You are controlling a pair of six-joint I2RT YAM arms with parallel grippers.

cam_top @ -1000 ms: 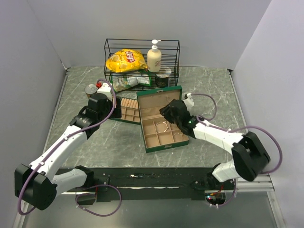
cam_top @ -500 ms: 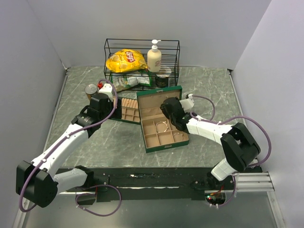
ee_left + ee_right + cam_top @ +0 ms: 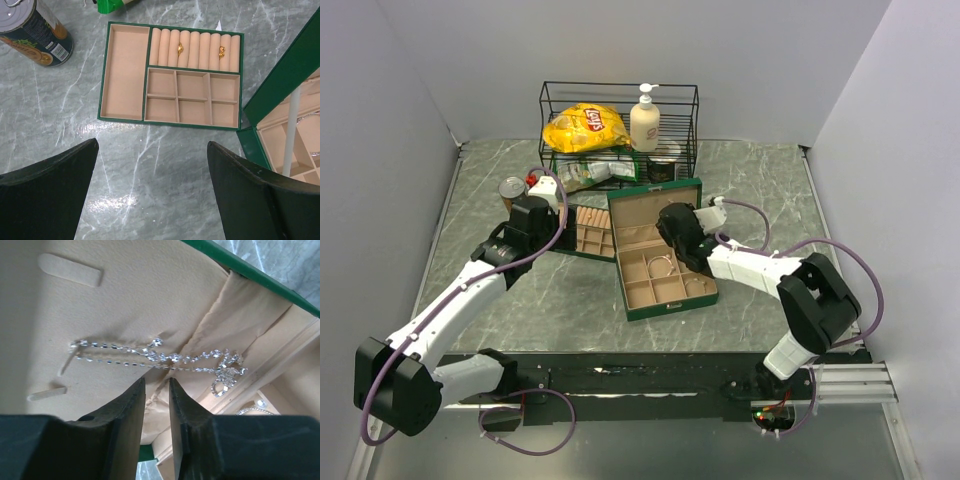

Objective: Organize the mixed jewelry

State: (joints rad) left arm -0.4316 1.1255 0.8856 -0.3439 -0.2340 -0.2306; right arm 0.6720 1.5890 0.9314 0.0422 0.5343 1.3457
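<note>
Pickup step: right fingers point(image 3: 125, 432), nearly together (nothing clamped), must reach the pale chain point(image 3: 150, 358) mid-frame; left fingers point(image 3: 47, 192) apart.

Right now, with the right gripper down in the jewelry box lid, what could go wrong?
1. The right gripper has its jaws nearly together just short of the chain, over creased lining: it may pinch fabric, not chain.
2. The chain's bunched end lies by a fold of that lining; a pull could snag it there.
</note>
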